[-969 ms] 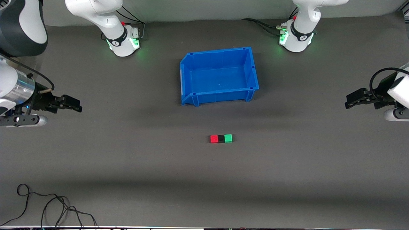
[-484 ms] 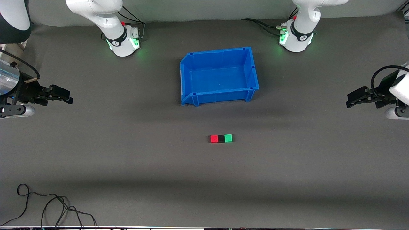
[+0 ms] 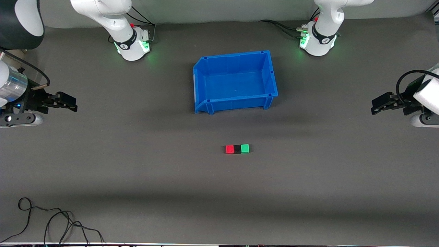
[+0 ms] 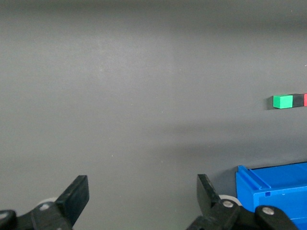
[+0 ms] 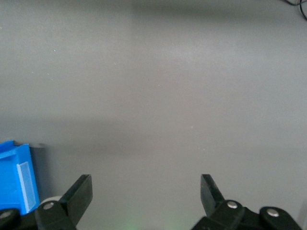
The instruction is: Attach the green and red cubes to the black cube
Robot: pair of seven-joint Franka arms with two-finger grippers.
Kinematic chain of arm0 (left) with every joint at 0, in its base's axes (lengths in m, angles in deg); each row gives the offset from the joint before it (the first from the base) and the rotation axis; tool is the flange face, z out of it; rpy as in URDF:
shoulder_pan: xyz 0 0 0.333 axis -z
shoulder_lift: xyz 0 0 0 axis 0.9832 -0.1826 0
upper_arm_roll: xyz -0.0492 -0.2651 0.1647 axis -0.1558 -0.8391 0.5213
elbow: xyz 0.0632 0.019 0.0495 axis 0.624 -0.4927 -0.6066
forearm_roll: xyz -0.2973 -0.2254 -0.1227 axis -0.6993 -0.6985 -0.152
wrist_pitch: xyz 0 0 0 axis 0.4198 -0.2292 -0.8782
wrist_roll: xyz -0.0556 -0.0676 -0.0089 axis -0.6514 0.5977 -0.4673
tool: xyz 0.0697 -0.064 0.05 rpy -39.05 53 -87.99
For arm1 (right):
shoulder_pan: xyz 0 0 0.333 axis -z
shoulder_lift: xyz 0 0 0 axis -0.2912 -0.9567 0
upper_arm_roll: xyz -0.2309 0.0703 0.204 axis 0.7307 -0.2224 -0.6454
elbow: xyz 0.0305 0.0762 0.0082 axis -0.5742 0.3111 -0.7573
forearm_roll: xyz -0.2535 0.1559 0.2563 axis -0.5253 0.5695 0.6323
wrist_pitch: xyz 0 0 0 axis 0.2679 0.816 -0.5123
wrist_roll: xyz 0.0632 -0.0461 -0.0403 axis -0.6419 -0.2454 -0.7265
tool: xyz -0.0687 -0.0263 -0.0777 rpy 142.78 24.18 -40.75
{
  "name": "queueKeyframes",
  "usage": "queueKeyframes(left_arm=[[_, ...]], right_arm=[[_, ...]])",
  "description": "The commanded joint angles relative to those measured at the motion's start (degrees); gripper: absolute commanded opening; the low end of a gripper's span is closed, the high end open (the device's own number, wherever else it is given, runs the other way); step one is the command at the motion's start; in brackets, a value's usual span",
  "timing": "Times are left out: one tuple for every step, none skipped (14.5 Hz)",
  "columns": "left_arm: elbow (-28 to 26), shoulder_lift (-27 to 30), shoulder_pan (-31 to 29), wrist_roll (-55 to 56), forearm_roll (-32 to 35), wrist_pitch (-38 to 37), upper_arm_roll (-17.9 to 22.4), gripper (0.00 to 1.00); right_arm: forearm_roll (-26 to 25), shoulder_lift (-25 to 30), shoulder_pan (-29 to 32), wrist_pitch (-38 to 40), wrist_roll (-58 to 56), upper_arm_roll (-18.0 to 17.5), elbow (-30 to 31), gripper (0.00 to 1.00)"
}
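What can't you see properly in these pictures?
- Whether the red cube, black cube and green cube are really stuck together: too small in the front view.
- The red cube in the left wrist view: cut off by the picture's edge.
- The blue bin in the right wrist view: only a corner shows, cut by the edge.
- The cable near the front camera: runs off the edge.

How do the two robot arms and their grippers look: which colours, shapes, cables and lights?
Both arms have glossy white rounded shells with black joint rings; green lights glow at their bases. The left gripper and right gripper are matte black with two angular fingers. A black cable loops at the left wrist. The right wrist has a silver metal section and a thin black cable.
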Motion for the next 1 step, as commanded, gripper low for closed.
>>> queueKeyframes(left_arm=[[-2.31, 2.24, -0.56, -1.70, 1.03, 0.84, -0.39, 1.00]], right_arm=[[2.73, 1.08, 2.01, -1.55, -0.97, -0.79, 1.00, 1.00]])
